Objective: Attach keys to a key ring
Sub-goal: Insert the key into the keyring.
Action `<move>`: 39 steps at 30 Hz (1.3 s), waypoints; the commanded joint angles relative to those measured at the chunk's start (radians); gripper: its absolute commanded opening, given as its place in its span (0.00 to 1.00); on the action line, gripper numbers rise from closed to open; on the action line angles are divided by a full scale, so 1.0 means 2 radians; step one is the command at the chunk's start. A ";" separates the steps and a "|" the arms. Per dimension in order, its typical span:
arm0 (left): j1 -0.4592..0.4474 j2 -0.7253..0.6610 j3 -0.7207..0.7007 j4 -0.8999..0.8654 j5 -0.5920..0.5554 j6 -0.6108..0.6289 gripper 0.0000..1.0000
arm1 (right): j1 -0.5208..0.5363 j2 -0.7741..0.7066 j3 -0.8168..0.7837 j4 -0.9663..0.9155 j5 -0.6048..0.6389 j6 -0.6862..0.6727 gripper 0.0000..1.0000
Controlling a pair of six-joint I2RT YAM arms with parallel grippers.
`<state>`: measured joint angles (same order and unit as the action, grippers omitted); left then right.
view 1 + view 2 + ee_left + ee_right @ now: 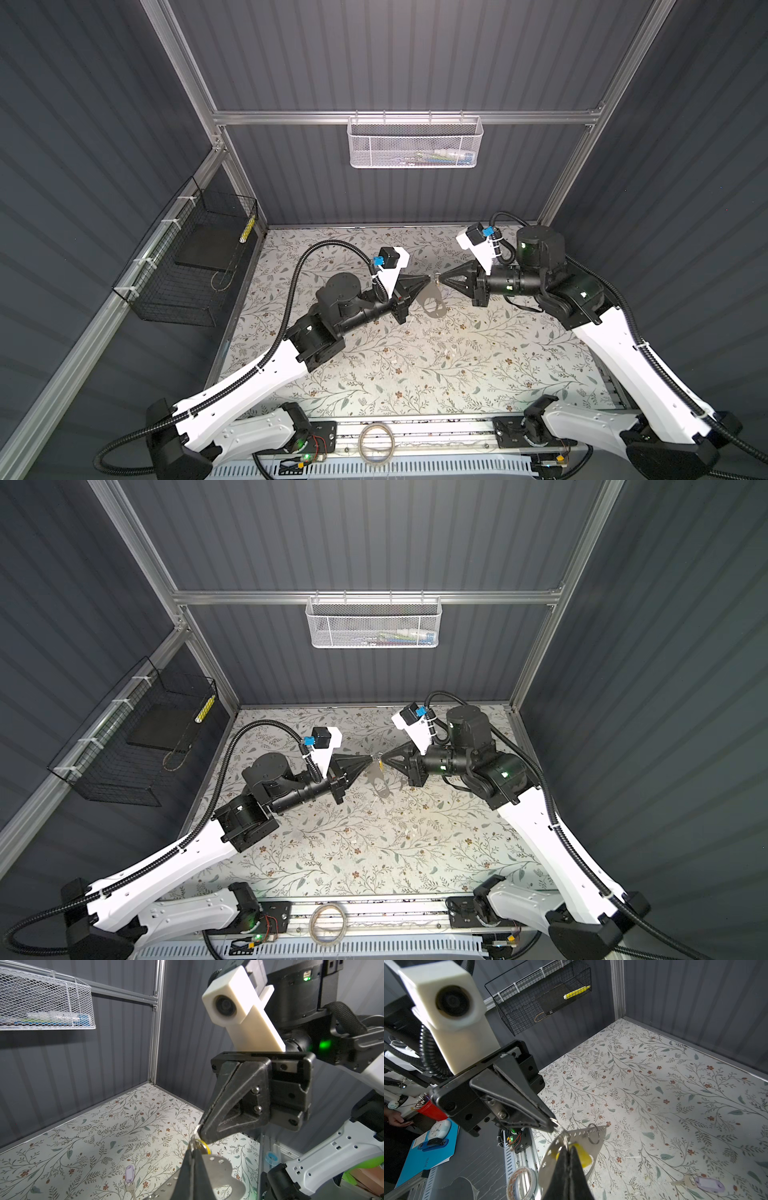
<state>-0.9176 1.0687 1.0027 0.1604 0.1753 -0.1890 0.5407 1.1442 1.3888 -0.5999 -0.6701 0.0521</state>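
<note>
Yellow key (pixel 583 1156), lilac key (pixel 708 1184), floral tabletop (pixel 415 374)

1. In both top views the tabletop (pixel 415 374) is brightly lit from above, while the walls (pixel 83 124) stay dim.
2. The arms (pixel 232 386) throw soft shadows onto it.
3. Frame rails (pixel 291 117) splay outward toward the corners.
4. In the left wrist view the left gripper (pixel 192 1153), close to the lens, is dark and soft; a green light (pixel 325 1045) blooms.
5. In the right wrist view the white camera housing (pixel 446 1001) glares.
</note>
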 commanded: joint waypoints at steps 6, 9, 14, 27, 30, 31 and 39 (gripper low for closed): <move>-0.007 -0.017 -0.002 0.033 0.024 0.013 0.00 | 0.001 0.012 0.007 0.000 0.012 0.018 0.00; -0.008 -0.018 -0.004 0.034 0.027 0.014 0.00 | 0.001 0.013 0.008 0.004 0.015 0.027 0.00; -0.008 -0.020 -0.004 0.033 0.029 0.015 0.00 | -0.003 0.014 0.009 0.018 0.013 0.050 0.00; -0.013 -0.035 -0.022 0.049 0.008 0.026 0.00 | -0.005 0.033 0.026 0.029 0.009 0.111 0.00; -0.015 -0.034 -0.024 0.052 0.009 0.029 0.00 | -0.005 0.034 0.028 0.034 0.009 0.123 0.00; -0.016 -0.034 -0.024 0.053 0.009 0.029 0.00 | -0.005 0.034 0.030 0.034 0.008 0.125 0.00; -0.018 -0.036 -0.025 0.055 0.012 0.032 0.00 | -0.004 0.042 0.040 0.025 0.007 0.131 0.00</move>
<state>-0.9226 1.0248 0.9539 0.2287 0.1249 -0.1478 0.5396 1.2064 1.4387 -0.5861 -0.6968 0.2962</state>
